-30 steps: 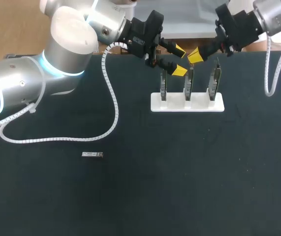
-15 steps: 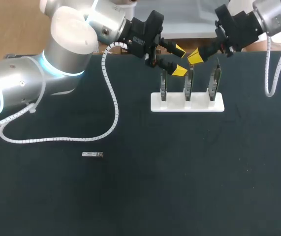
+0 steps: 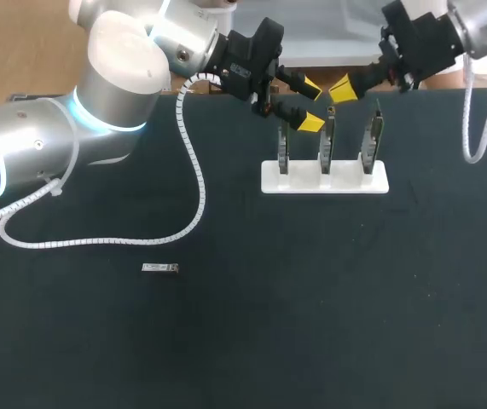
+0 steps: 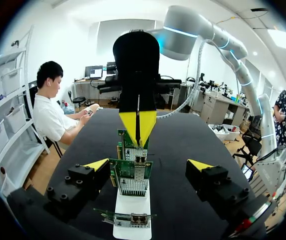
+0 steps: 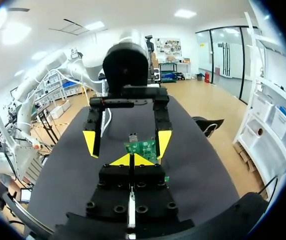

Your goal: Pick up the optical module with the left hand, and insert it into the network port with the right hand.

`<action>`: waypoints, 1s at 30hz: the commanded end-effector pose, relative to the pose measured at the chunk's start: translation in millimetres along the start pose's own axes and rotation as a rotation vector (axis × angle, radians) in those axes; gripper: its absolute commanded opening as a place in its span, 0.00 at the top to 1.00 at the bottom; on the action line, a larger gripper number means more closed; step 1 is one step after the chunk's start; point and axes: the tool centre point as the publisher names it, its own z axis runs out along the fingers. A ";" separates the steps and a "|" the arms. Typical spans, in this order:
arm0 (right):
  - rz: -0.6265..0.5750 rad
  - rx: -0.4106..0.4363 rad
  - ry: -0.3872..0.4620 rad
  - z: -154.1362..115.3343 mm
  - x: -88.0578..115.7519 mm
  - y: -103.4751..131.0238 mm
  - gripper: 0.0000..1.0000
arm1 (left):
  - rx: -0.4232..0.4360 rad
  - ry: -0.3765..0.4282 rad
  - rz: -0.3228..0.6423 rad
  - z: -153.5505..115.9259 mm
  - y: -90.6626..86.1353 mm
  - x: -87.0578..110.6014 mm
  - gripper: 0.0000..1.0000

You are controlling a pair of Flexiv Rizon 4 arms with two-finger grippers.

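The module (image 3: 159, 268) lies flat on the surface (image 3: 243, 341), well apart from both hands and from the stand (image 3: 346, 178), and nothing holds it. The left hand (image 3: 310, 104) hangs spread and empty over the far side, just beside the tops of the cards (image 3: 327, 145). The right hand (image 3: 339, 88) faces it with its tips pressed together, also empty, and the two are very near each other.

That nearness is the first risk. If either arm swings off without backing away first, the tips could knock together. The left fingers could also clip a card and tip or shift the stand, which would move the port (image 4: 134, 172) from where the right hand expects it.

The second risk is the pick. The module is small and low, so a descent slightly off line would leave the fingers closing on the surface or nudging the module aside. A pinch near one end could let it swivel.

Then comes the handover: the right hand must spread before taking the module, and a skewed module would likely jam at the port. Which card has a free port is hard to tell from here, so a wrong aim is possible
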 end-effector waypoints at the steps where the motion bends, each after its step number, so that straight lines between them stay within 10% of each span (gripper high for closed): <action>1: -0.003 0.020 -0.012 -20.2 -0.2 7.2 1.00 | -0.001 0.003 -0.001 0.0 -0.4 -0.3 0.00; 30: -0.005 -0.013 0.030 -84.8 54.8 1.5 1.00 | -0.001 0.003 -0.001 0.0 -0.4 -0.3 0.00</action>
